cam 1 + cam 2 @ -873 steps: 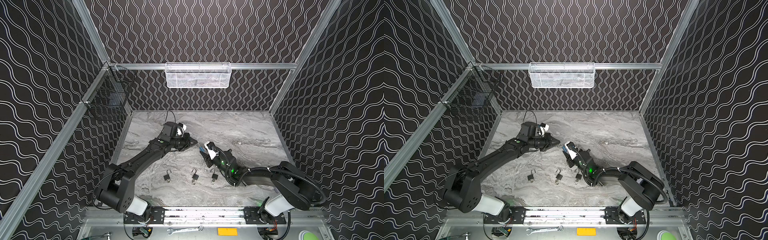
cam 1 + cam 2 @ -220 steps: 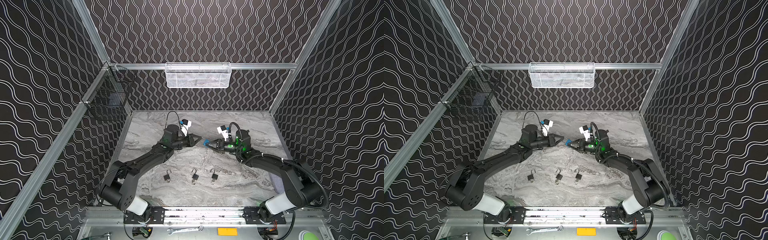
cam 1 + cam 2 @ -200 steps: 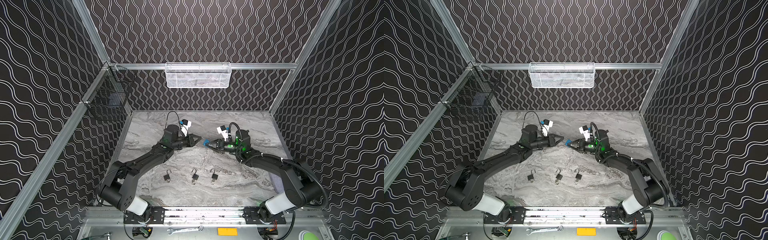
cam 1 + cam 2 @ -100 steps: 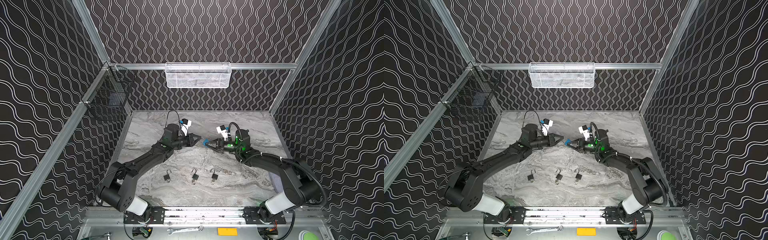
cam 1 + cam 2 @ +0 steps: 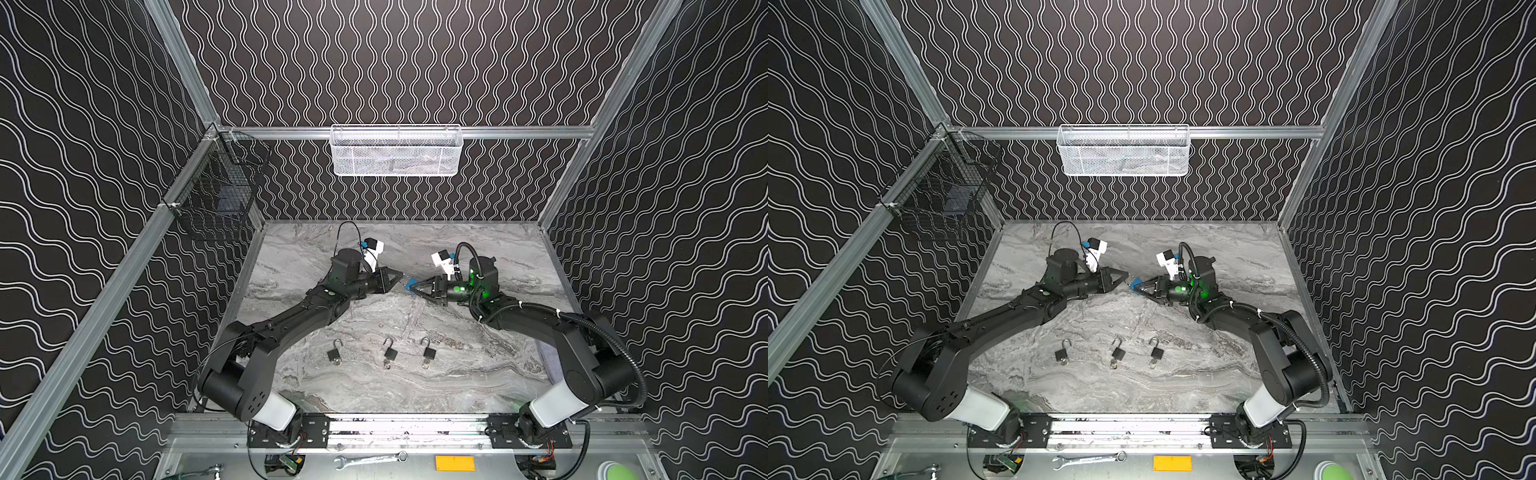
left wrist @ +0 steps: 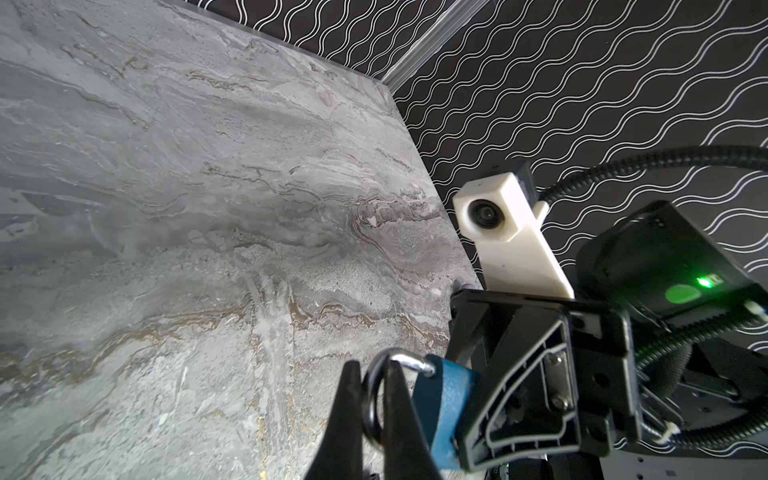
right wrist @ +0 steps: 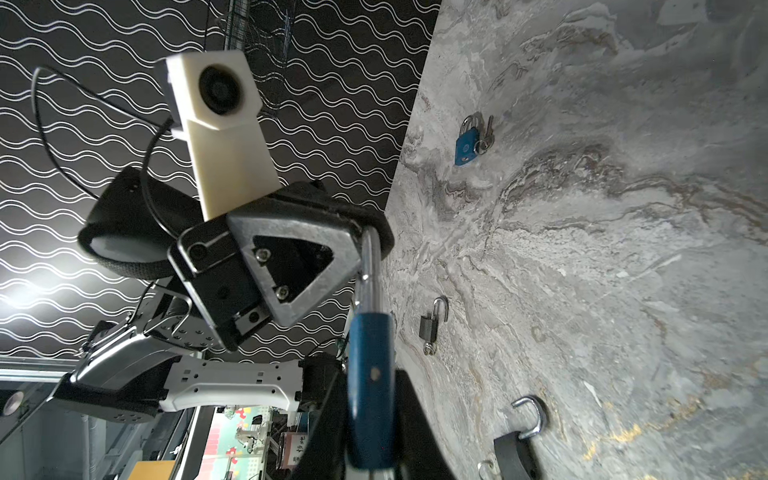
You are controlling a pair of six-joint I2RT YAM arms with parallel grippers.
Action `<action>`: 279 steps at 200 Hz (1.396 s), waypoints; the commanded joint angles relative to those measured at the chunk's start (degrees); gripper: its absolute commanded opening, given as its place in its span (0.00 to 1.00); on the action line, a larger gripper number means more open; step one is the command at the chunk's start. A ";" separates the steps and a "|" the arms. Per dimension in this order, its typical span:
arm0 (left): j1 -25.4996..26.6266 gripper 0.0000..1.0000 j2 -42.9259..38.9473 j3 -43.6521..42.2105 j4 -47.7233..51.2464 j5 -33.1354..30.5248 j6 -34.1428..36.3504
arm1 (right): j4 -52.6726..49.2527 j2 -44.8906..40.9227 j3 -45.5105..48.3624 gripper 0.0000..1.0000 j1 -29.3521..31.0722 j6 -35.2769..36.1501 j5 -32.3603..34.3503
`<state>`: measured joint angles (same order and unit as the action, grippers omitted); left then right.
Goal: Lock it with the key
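A blue padlock [image 5: 410, 285] hangs in the air above the middle of the marble table [image 5: 478, 374], held between both arms. My right gripper [image 5: 415, 286] is shut on its blue body [image 7: 371, 386], one finger on each flat side. My left gripper [image 6: 370, 399] is shut on the silver shackle [image 6: 376, 374], which looks raised out of the body at one end. Seen in both top views, the two grippers meet tip to tip [image 5: 1131, 282]. The held padlock's key is hidden behind my right fingers [image 7: 415, 424].
Three black padlocks [image 5: 334, 354] [image 5: 390, 353] [image 5: 428, 353] with open shackles and small keys lie in a row nearer the front. In the right wrist view a second blue padlock [image 7: 467, 143] lies on the table with keys on a ring. Wire baskets [image 5: 395, 151] [image 5: 216, 199] hang on the walls.
Since about four seconds ago my right gripper has risen a little and closed on the blue padlock at mid-table. Over the last second nothing has visibly moved.
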<state>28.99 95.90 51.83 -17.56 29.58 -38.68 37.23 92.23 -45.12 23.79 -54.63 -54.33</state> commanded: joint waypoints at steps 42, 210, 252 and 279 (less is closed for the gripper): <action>1.49 0.00 -1.09 -0.52 5.45 9.92 3.26 | 10.60 0.04 -0.58 0.07 -0.50 -1.09 2.94; 2.63 0.00 -0.36 1.32 4.25 10.81 1.06 | 9.81 0.10 0.06 0.05 -1.32 -0.38 2.63; 3.24 0.00 -1.10 0.52 4.09 11.43 0.72 | 9.93 1.72 -1.32 0.05 -1.38 -0.46 2.73; 3.27 0.00 -1.49 -0.07 2.90 12.30 -0.35 | 8.98 2.34 -2.11 0.04 -1.38 0.22 3.13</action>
<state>30.57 94.72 52.12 -15.20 28.47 -37.65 40.32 94.00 -45.45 22.17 -55.00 -57.65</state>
